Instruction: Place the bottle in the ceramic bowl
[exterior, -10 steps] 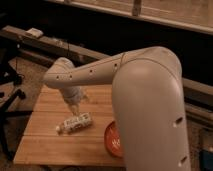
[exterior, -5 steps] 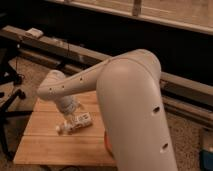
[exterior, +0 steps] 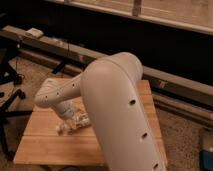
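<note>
The bottle [exterior: 76, 123] is small and whitish with a printed label. It lies on its side on the wooden table [exterior: 45, 145], left of the middle. My gripper [exterior: 68, 119] hangs from the pale wrist [exterior: 50, 96] and is down at the bottle, right over its left part. Whether it touches the bottle does not show. My thick pale arm [exterior: 117, 110] runs down the middle of the view and covers part of the table. The ceramic bowl is hidden behind the arm.
A long dark rail [exterior: 75, 50] runs behind the table, with a small white box [exterior: 34, 32] on it. Black stand legs [exterior: 10, 95] are on the floor at the left. A blue object [exterior: 208, 150] sits at the right edge.
My arm has swung forward and left, and it now covers the orange-red bowl that showed at the table's right. The gripper has come down onto the bottle. The bottle has stayed in place.
</note>
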Action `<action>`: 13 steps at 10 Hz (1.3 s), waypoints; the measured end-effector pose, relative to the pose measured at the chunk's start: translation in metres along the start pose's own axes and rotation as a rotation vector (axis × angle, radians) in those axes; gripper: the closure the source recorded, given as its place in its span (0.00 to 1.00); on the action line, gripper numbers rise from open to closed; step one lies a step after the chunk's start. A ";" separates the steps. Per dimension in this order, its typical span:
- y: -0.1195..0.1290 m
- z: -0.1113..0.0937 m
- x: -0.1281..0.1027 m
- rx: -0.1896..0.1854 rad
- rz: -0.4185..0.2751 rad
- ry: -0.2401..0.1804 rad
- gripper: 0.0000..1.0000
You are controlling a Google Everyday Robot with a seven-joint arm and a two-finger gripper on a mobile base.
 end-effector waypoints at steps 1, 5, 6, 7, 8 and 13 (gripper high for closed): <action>-0.002 0.003 -0.003 0.006 0.005 0.008 0.35; -0.007 0.007 -0.014 0.014 0.001 0.022 0.35; -0.007 0.008 -0.016 0.014 -0.007 0.027 0.35; -0.007 0.009 -0.020 0.017 -0.015 0.032 0.35; -0.004 0.009 -0.025 0.018 -0.024 0.035 0.35; 0.002 0.012 -0.038 0.028 -0.059 0.052 0.35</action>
